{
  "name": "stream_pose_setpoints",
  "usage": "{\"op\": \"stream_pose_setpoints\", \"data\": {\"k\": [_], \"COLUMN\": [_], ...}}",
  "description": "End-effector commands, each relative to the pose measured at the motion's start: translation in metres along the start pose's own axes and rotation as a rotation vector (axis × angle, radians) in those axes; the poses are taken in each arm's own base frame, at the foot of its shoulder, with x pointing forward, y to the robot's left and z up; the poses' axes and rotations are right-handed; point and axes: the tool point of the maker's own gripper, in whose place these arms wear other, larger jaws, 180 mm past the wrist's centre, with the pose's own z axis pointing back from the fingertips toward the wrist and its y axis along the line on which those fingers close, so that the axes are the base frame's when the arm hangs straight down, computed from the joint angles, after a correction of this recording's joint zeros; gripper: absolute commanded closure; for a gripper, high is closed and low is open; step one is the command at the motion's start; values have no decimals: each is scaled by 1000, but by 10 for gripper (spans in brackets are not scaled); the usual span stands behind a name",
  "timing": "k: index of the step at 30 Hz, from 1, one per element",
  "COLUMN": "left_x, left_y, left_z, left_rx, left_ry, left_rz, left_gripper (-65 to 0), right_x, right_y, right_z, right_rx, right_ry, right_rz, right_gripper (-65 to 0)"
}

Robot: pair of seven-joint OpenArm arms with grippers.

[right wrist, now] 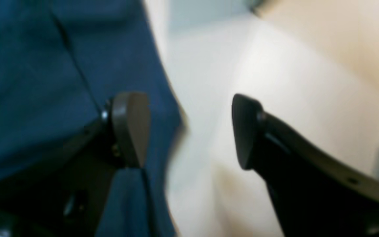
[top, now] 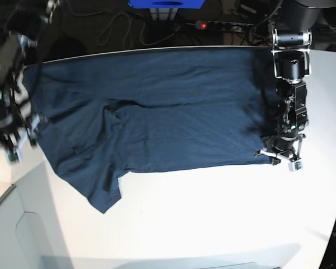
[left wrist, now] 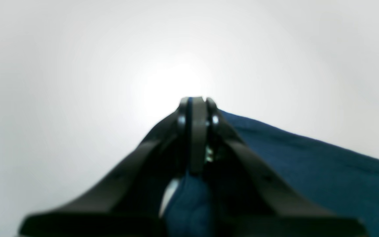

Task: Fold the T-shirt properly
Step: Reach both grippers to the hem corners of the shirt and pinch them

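Navy fabric of the T-shirt (left wrist: 189,204) bunches between the clenched fingers (left wrist: 197,131) of the left gripper (left wrist: 196,102), pinched at its hem corner on the white table (top: 213,213). Across the spread shirt, the right gripper (right wrist: 189,131) stands released, one finger over cloth, the other beyond its edge.

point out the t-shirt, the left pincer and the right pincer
T-shirt (top: 173,106): base view, middle of the spread navy fabric.
left pincer (left wrist: 196,100): left wrist view, tips closed together, cloth bunched behind them.
right pincer (right wrist: 189,131): right wrist view, the gap midway between its spread fingertips.
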Motion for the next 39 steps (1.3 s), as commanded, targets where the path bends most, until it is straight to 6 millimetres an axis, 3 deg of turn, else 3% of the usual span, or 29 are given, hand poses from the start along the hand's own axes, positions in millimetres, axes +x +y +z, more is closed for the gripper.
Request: {"op": "stream_pose_setpoints", "data": {"k": [1, 6, 10, 14, 18, 23, 29, 37, 39], "left_x": [17, 30, 40, 34, 30, 29, 26, 26, 26], "left_y": [0, -12, -19, -18, -17, -16, -17, -17, -16], "left_z": [1, 13, 20, 21, 22, 22, 21, 21, 21], "left_rx": [-3, -36, -53, -53, -50, -48, -48, -48, -47], "left_ry": [-32, -87, -118, -108, -102, -97, -91, -92, -91], "left_rz": [-3, -30, -43, -46, -48, -47, -49, -49, -48], "left_gripper": [0, 0, 0, 0, 0, 0, 0, 0, 0], "right_x": [22, 52, 76, 90, 100, 107, 85, 75, 73], "right_y": [-11, -7, 12, 34, 40, 33, 36, 67, 71], "right_z": [-6, -54, -98, -125, -135, -144, -156, -162, -162], "right_rx": [-10, 87, 205, 283, 303, 225, 179, 228, 234], "right_ry": [-42, -40, -70, -124, -220, -311, -282, -223, -214], "right_rz": [5, -79, -142, -189, -256, -355, -414, -275, -255], "right_gripper": [-379, -379, -379, -379, -379, -377, -375, -371, -340]}}
